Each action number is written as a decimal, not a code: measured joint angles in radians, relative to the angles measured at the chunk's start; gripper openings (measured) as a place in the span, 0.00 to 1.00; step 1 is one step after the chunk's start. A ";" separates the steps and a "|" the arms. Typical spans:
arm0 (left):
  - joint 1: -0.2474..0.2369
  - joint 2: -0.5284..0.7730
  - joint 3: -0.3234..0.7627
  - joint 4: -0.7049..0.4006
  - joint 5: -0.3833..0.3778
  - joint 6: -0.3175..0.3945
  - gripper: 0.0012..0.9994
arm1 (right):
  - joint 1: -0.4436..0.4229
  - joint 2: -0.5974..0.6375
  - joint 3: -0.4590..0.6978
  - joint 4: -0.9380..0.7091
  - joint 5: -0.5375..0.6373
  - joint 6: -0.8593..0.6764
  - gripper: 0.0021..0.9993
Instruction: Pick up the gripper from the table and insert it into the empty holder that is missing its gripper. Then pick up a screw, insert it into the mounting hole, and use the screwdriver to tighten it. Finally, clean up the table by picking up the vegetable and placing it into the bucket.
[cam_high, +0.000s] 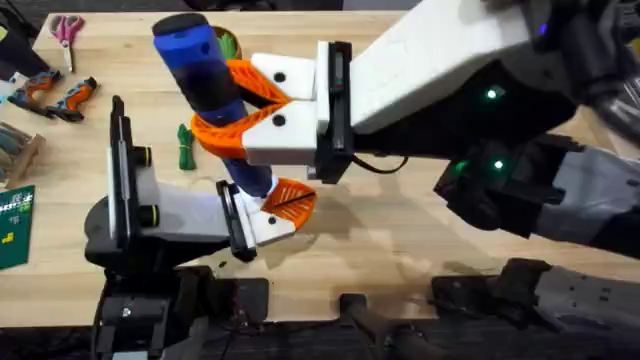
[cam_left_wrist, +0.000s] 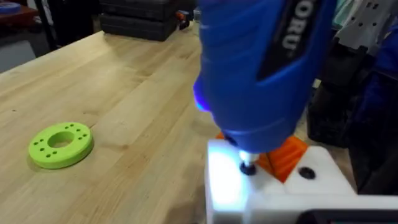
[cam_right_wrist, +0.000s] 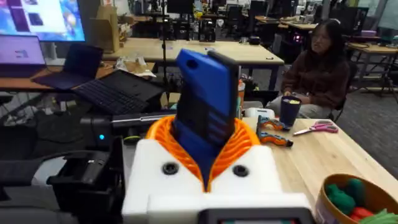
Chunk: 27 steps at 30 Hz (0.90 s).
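My right gripper (cam_high: 225, 105) reaches across from the right and is shut on the blue screwdriver (cam_high: 205, 70), which it holds nearly upright; its orange pads (cam_right_wrist: 239, 146) clamp the blue body (cam_right_wrist: 205, 112). In the left wrist view the screwdriver (cam_left_wrist: 261, 68) fills the frame, its bit (cam_left_wrist: 247, 167) pressing down on the white holder (cam_left_wrist: 280, 193) beside the orange gripper piece (cam_left_wrist: 287, 155). That orange piece (cam_high: 292, 198) sits at the tip of my left gripper (cam_high: 272, 212). The dark green vegetable (cam_high: 185, 146) lies on the table left of the screwdriver. The bucket (cam_high: 230, 44) is partly hidden behind it; its rim (cam_right_wrist: 333, 186) also shows by the right wrist.
A lime-green ring (cam_left_wrist: 61, 145) lies flat on the wood. Orange-handled pliers (cam_high: 60, 95) and pink scissors (cam_high: 67, 28) rest at the far left, with a green board (cam_high: 15, 225) at the left edge. Bare table stretches right of the left gripper.
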 joint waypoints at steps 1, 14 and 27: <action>0.000 0.000 0.000 0.000 0.000 0.000 0.01 | 0.000 0.000 0.000 0.002 0.000 0.000 0.03; 0.000 0.000 0.000 0.001 -0.003 0.003 0.01 | 0.003 0.015 -0.011 0.211 -0.011 0.001 0.03; 0.000 0.000 0.000 0.002 -0.003 0.003 0.01 | -0.126 0.015 0.129 -0.220 -0.061 -0.168 0.03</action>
